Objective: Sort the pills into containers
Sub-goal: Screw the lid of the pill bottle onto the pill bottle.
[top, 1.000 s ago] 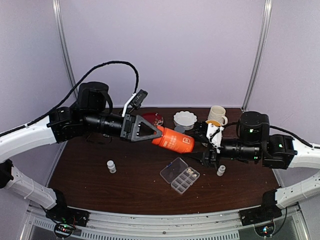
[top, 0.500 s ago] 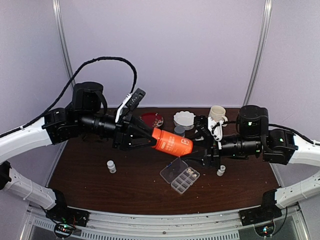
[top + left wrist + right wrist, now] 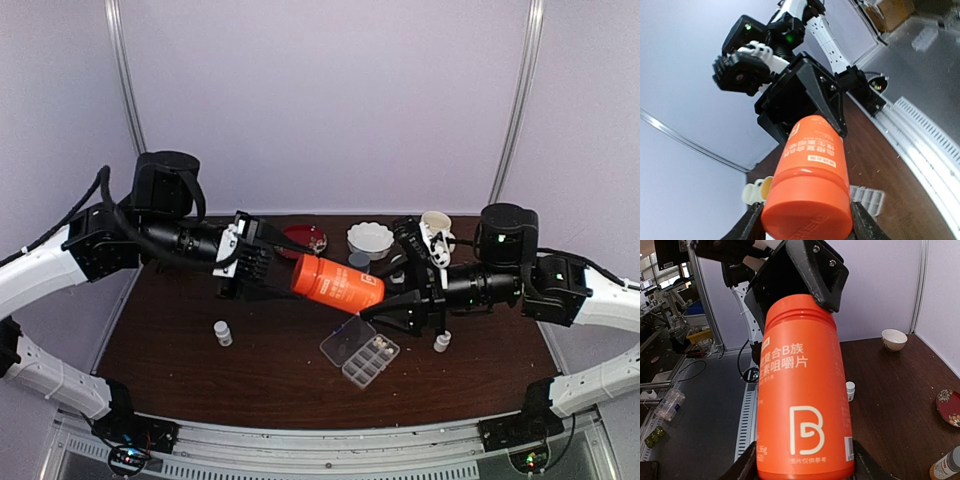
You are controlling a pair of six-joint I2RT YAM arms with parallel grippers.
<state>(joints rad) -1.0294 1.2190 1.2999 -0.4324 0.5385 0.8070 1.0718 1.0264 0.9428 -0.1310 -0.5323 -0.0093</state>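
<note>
Both arms have white shell links: left arm at lower left, right arm at right edge. Black drum-shaped joint housings. Black braided cable, upper left. Green lights at right. Black wedge housing, top centre, with two screws.

The orange bottle is looking like smooth plastic, shining a little. The containers in the lower middle are looking like clear, shiny plastic. The tabletop is showing dark brown wood, smooth and dull.
</note>
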